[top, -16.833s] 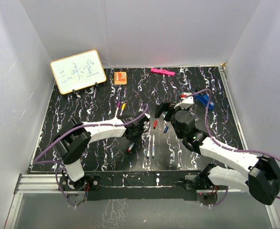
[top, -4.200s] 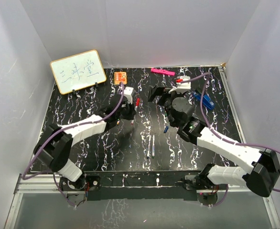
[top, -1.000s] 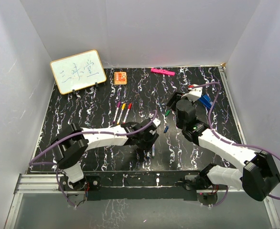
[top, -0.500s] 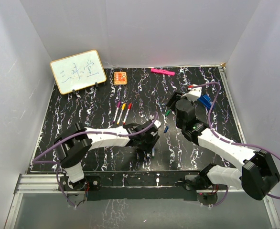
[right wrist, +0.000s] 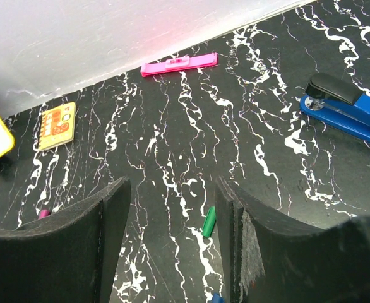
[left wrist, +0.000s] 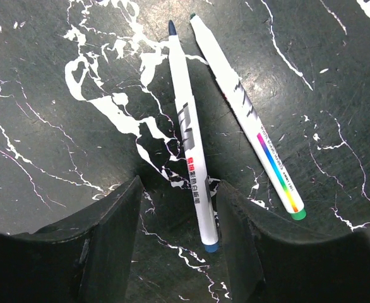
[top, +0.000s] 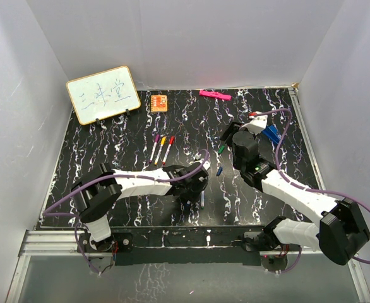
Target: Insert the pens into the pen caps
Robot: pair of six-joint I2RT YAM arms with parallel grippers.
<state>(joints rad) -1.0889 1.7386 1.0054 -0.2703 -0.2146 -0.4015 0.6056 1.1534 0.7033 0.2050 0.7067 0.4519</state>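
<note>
Left wrist, left jaws parted astride blue-tipped pen [left wrist: 191, 136], barrel print unreadable, right jaws likewise parted

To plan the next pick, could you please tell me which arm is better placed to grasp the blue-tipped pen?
Left. The left tool hangs open directly over the blue-tipped pen, a finger on each side of its barrel. The right tool is also open but faces the green cap, farther back.

wide overhead; left wrist view near table [top: 96, 151]
</note>
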